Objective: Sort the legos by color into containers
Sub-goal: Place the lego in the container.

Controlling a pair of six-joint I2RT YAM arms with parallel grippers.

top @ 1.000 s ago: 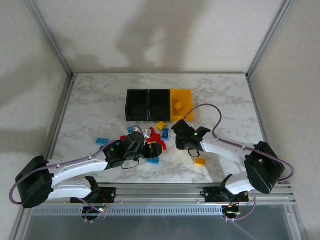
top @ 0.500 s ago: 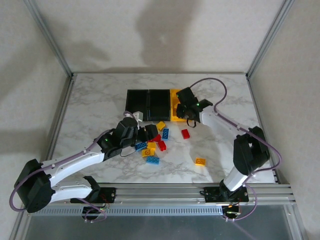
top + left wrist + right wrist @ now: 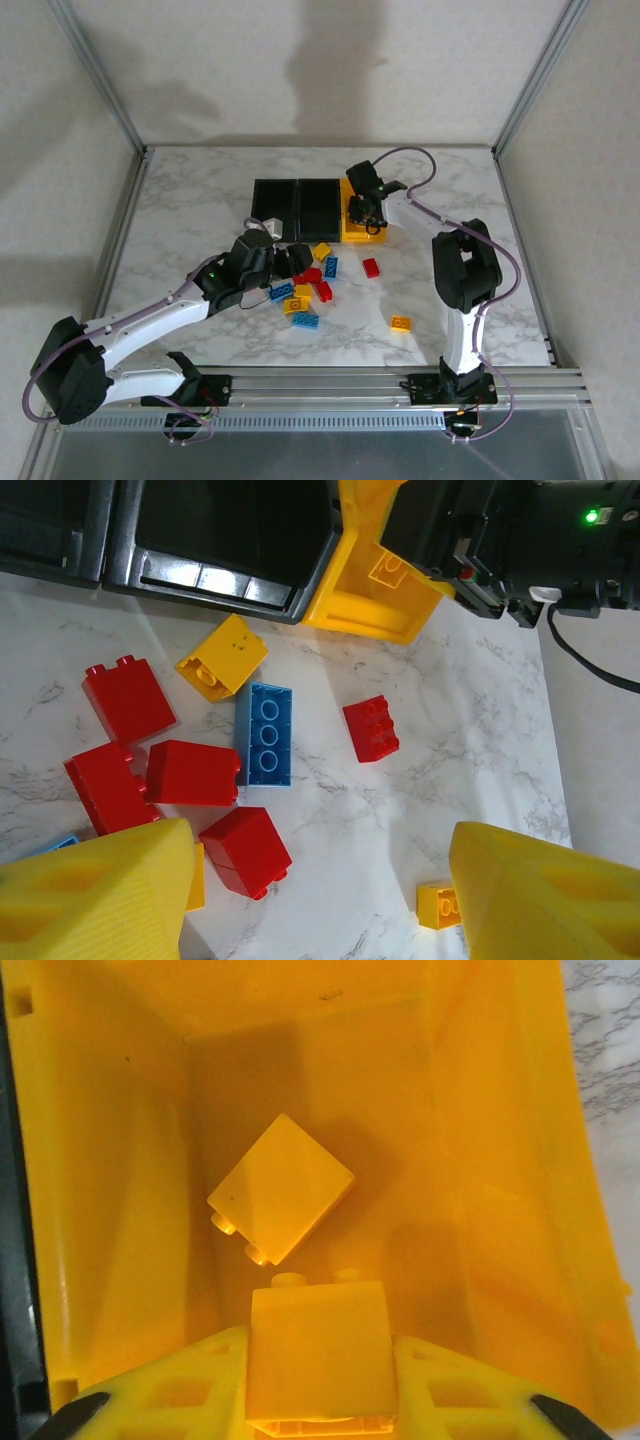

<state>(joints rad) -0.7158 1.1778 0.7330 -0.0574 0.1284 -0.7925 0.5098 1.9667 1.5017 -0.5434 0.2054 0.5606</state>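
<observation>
Yellow plastic walls close around the right gripper, which hangs in the yellow bin at the 3 o'clock end of the row, next to the two black bins. Its fingers are pinched narrow on a yellow brick, whose studs point to 12 o'clock in the wrist view. A second yellow brick lies askew on the bin floor at 12 o'clock of the held one.

The left gripper hovers over the pile at 6 o'clock of the bins, its fingers wide with nothing between them. Under it a blue brick lies flat. A yellow one touches it at 11 o'clock, and red bricks crowd its 8 o'clock side. A single red brick sits apart at 3 o'clock. A lone yellow brick lies well apart at 4 o'clock of the pile.
</observation>
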